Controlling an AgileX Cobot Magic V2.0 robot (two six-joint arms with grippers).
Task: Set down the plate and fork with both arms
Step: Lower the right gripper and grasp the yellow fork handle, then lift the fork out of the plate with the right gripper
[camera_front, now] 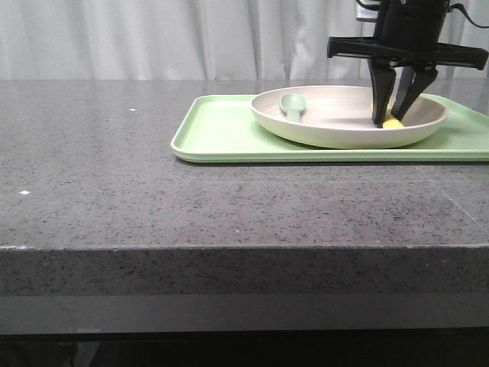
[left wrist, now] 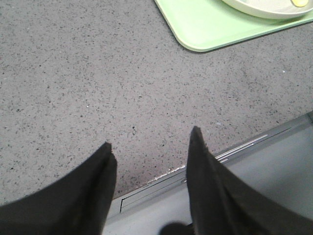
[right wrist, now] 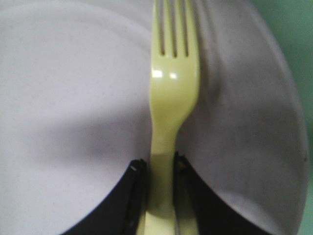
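Observation:
The cream plate rests on the light-green tray at the back right of the table. My right gripper reaches down into the plate's right side, closing on the handle of the pale-yellow fork. In the right wrist view the fork's tines lie over the plate floor, and my right gripper is closing on the handle from both sides. The fork shows only as a small yellow patch between the fingers in the front view. My left gripper hangs open over the bare table's near edge, holding nothing.
A grey-green spoon lies in the plate's left part. The tray corner and plate rim show far from the left gripper. The dark speckled table stretches left and forward of the tray. Curtains hang behind.

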